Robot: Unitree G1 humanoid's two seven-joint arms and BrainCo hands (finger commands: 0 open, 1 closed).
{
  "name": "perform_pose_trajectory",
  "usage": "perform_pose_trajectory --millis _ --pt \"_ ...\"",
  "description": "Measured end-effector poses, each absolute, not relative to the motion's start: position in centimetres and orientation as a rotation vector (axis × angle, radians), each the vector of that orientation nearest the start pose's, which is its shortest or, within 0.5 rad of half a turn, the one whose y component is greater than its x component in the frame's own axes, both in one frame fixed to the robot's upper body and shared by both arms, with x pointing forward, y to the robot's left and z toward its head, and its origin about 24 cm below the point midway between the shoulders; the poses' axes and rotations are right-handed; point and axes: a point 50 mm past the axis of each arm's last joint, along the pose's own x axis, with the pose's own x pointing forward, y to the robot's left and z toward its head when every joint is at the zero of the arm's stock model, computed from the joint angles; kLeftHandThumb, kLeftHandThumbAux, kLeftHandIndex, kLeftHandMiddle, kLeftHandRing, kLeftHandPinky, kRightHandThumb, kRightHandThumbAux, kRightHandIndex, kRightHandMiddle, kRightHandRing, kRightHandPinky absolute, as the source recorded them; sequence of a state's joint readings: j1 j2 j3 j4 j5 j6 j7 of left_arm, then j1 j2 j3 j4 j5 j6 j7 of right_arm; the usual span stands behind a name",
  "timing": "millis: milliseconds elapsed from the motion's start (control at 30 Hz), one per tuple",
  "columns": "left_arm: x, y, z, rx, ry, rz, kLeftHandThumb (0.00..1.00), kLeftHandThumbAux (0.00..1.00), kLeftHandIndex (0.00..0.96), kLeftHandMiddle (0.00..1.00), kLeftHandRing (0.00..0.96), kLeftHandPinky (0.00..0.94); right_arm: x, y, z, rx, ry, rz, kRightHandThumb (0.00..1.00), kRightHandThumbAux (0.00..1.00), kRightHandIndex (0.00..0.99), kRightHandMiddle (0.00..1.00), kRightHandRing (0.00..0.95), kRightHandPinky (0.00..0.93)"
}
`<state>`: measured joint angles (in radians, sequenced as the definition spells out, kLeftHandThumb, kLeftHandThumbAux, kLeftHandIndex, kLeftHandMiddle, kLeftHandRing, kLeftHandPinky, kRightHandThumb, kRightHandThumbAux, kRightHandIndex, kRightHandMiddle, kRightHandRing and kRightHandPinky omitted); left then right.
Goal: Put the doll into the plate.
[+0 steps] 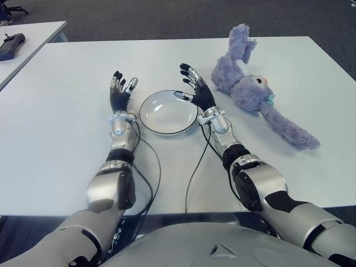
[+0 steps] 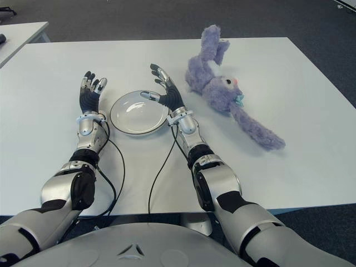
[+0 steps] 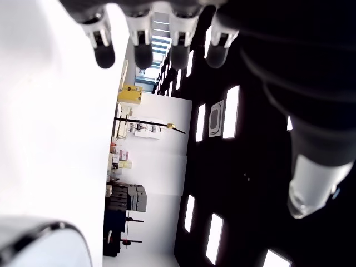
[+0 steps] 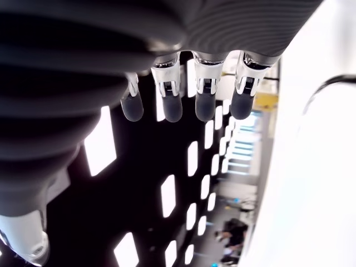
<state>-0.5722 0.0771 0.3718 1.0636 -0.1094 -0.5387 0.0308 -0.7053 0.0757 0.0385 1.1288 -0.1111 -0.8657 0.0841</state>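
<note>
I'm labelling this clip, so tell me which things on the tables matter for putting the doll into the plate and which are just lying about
Part of the job:
- purple doll, lying on the white table to the right of the plate
- white plate, empty
- right hand, open, between plate and doll
- left hand, open, left of the plate

Just lying about:
- dark controller on the side table

White counter (image 1: pixel 67 111): broad bare surface on the robot's left and near edge. Shallow white round plate (image 1: pixel 168 112) sits between the left hand (image 1: pixel 120 92) and right hand (image 1: pixel 194 88), both with fingers spread and empty. Purple plush rabbit doll (image 1: pixel 253 92) lies just right of the right hand, one long ear trailing toward the near right. Bare counter beyond the plate.
</note>
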Motion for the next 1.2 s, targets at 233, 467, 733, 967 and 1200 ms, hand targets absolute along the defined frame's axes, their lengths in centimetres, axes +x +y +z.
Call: perform_pose_trajectory --millis 233,467,733,967,1200 --pt "32.9 20.1 1.6 -0.181 -0.042 0.292 0.0 0.655 0.0 0.0 0.0 0.005 33.0 -5.5 7.9 -0.072 -0.508 0.428 0.059 0.682 0.07 0.083 0.068 0.088" --pt "32.9 20.1 1.6 -0.182 -0.039 0.292 0.0 0.663 0.0 0.0 0.0 0.007 32.6 -5.6 8.4 -0.057 -0.565 0.43 0.073 0.695 0.064 0.08 0.069 0.097" --pt "32.9 20.1 1.6 -0.182 -0.037 0.292 0.0 0.657 0.0 0.0 0.0 0.003 32.2 -5.7 8.7 -0.041 -0.601 0.433 0.082 0.687 0.063 0.08 0.072 0.103" --pt "32.9 20.1 1.6 -0.182 -0.038 0.292 0.0 0.647 0.0 0.0 0.0 0.0 31.9 -5.7 9.0 -0.036 -0.63 0.441 0.095 0.65 0.07 0.08 0.067 0.072" --pt "33.0 20.1 1.6 -0.182 -0.039 0.292 0.0 0.645 0.0 0.0 0.0 0.0 31.6 -6.0 9.3 -0.012 -0.665 0.435 0.086 0.628 0.074 0.082 0.065 0.081"
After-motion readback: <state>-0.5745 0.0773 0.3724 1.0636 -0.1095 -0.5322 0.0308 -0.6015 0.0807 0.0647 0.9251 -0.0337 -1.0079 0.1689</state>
